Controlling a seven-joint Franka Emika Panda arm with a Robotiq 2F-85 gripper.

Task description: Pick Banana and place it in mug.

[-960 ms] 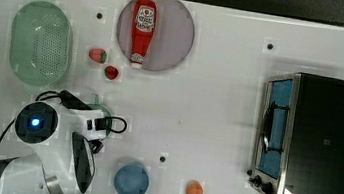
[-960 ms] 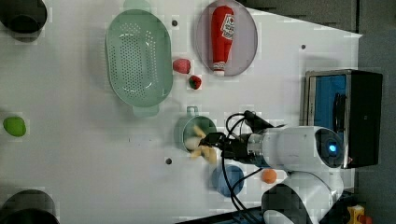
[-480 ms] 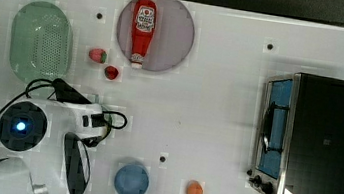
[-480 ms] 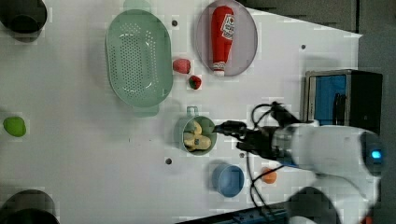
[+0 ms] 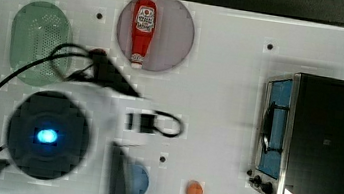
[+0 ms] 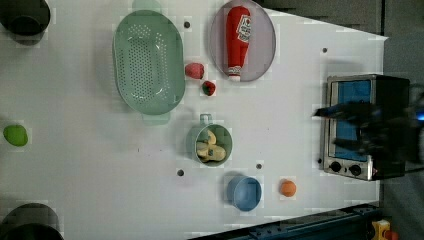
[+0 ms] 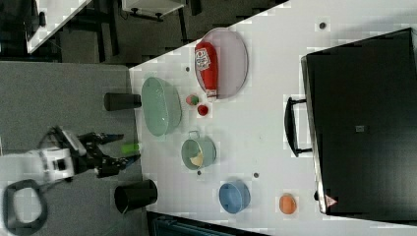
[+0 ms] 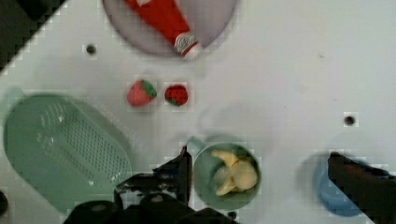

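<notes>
One banana [image 6: 212, 148], one mug [image 6: 192, 141]

Lab: white pegged table [image 6: 300, 125], toy foods.

Landmark: mug [image 6: 210, 145].
- Above mug: colander [image 6: 148, 61] close at left view's upper left; two strawberries [image 6: 201, 78] between colander and plate [image 6: 263, 44] carrying ketchup bottle [image 6: 236, 41].
- Below mug: blue cup [image 6: 244, 193] near; orange fruit [image 6: 287, 188] beside cup.
- Right of mug, left view: bare bench [image 6: 290, 120] up to toaster oven [image 6: 356, 125].
- Left of mug: broad bare bench; green fruit [image 6: 15, 135] well apart.
</notes>
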